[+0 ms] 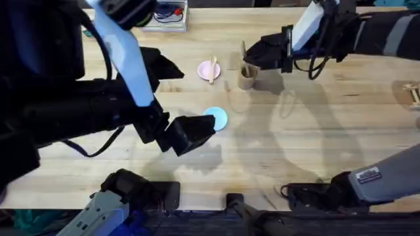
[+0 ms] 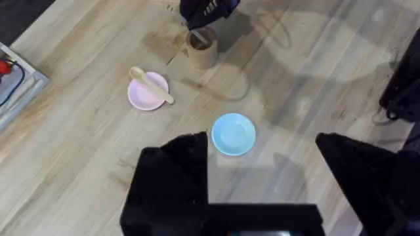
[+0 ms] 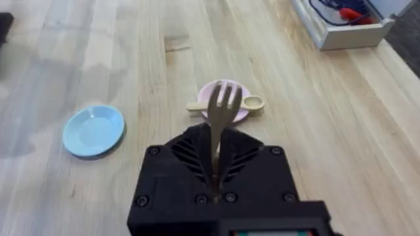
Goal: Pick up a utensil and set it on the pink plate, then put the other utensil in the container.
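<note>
Both right gripper fingers pinch the fork upright; left gripper gapes empty.

Pale wooden fork, matt table

Wooden table: two plates, cup

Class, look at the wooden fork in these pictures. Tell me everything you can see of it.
The fork is pale, flat wood with short tines and a narrow handle. It is clamped upright between the fingers of the right gripper, tines up. In the overhead view it stands at the tan container; whether its lower end is inside cannot be told.
</note>
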